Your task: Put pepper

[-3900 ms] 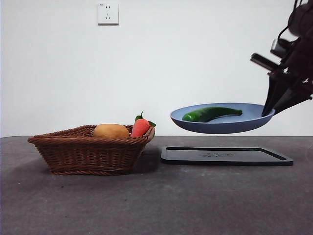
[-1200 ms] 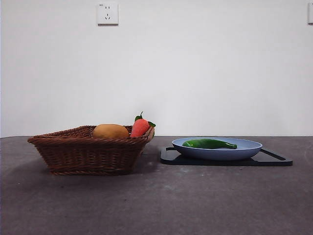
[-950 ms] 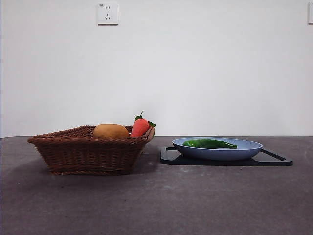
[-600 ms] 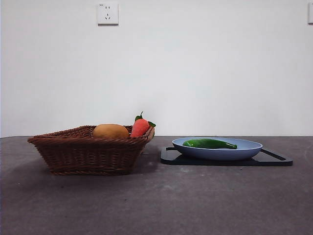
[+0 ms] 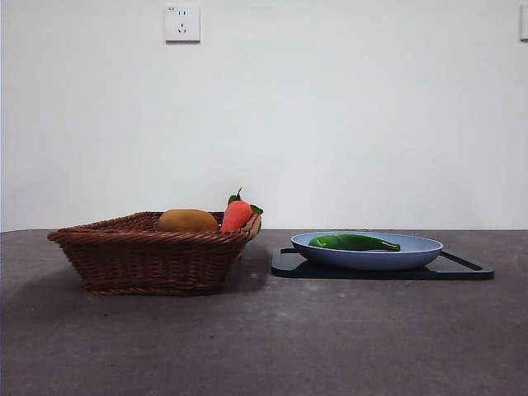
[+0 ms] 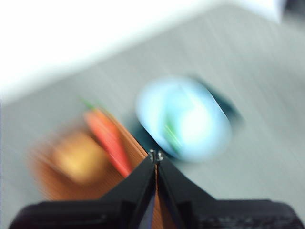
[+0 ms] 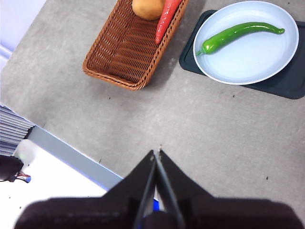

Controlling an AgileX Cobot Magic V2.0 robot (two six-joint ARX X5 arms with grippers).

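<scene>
Bare worktop [image 5: 272, 346] runs wide across the near side, open to pass. Basket [image 5: 157, 252] stands at left w/ carrot [image 5: 236, 214] poking above its rim. Narrow gap betw. basket & black tray [image 5: 462, 268] at right. Plate [image 5: 412, 252] sits low on tray; open above it.

pepper [image 5: 353, 242] in plate [image 5: 412, 256] (on black tray [image 5: 470, 269]) | basket [image 5: 148, 260] beside
</scene>
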